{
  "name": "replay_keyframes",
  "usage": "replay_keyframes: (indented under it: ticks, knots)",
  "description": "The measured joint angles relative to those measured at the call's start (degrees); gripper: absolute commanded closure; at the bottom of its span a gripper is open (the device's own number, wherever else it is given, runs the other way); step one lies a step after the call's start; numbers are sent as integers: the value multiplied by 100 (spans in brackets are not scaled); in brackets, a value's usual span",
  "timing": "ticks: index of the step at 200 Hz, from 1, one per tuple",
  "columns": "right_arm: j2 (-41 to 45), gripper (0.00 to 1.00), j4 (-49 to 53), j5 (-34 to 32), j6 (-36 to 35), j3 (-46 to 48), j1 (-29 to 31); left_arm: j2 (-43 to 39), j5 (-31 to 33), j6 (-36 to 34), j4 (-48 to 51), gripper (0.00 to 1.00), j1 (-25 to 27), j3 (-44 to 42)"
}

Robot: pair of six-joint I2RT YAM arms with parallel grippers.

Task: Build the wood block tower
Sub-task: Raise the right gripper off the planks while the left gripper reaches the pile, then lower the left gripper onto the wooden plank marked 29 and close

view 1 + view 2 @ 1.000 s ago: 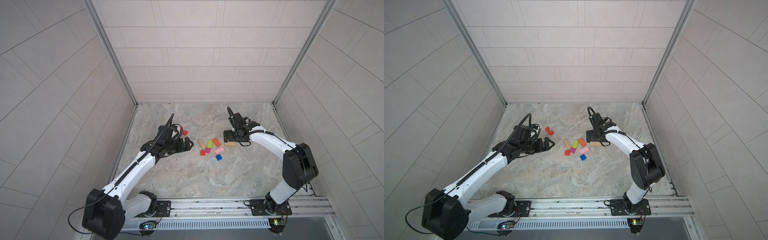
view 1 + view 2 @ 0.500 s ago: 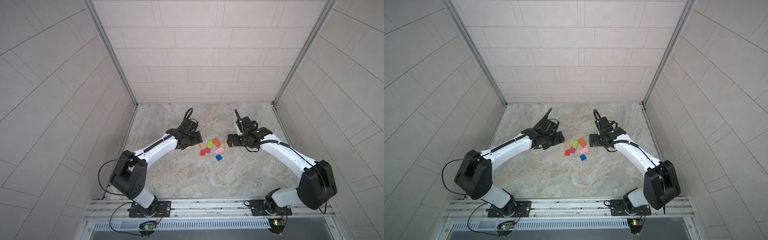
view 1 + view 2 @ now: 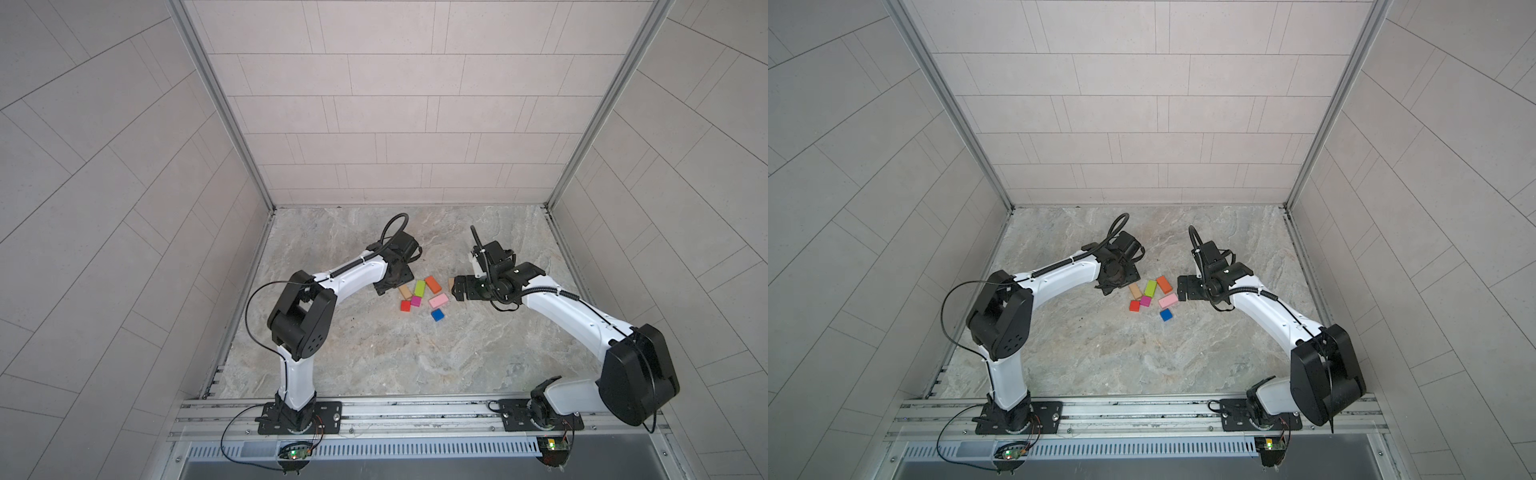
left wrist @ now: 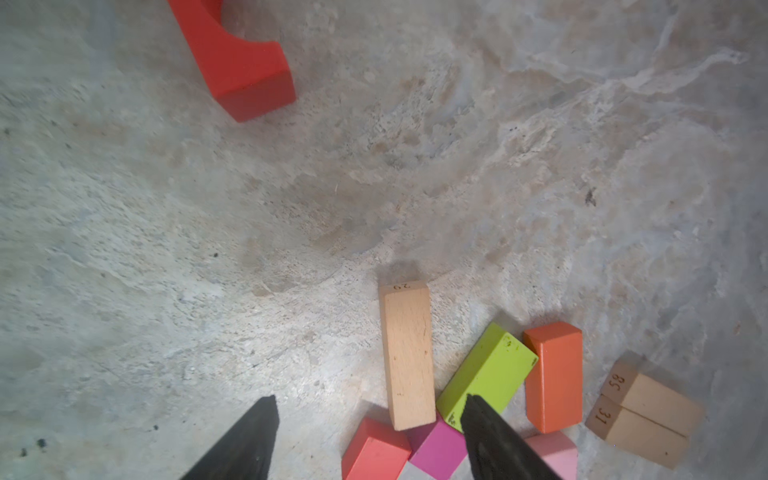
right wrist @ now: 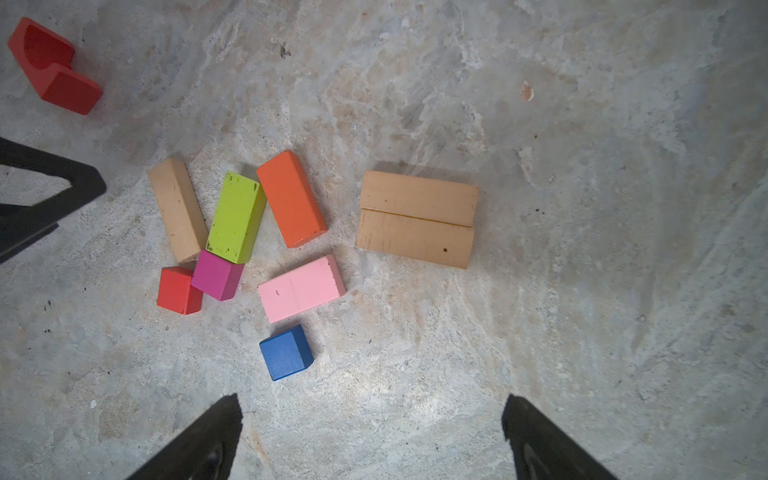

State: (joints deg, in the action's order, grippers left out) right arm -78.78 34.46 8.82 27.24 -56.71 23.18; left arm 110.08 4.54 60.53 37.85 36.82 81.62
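The wood block tower (image 5: pixel 237 216) is not begun; its blocks lie loose on the floor (image 5: pixel 582 332) between left gripper (image 4: pixel 369 398) and right gripper (image 5: pixel 372 399), both spread and empty; two tan bars (image 5: pixel 415 218) touch, perhaps a base.

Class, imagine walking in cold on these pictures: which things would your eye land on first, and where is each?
A huddle of bright blocks lies flat and unstacked on the marble floor, between the left arm and the right arm. A red notched piece lies apart from that huddle, while two tan bars lie side by side, touching.
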Motion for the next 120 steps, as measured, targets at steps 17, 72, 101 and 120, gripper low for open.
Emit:
replay_keyframes:
  ticks: [17,72,101,120]
  knots:
    - [20,1,-2,0,0,70,-7,219,-17,92,33,27,24,92]
    - [48,1,-24,0,-4,144,-11,461,-39,302,26,32,81,299]
    - [48,1,-33,2,-7,144,-22,625,-52,376,4,34,98,343]
    - [48,1,-35,0,-9,144,-37,758,-63,407,2,38,107,345]
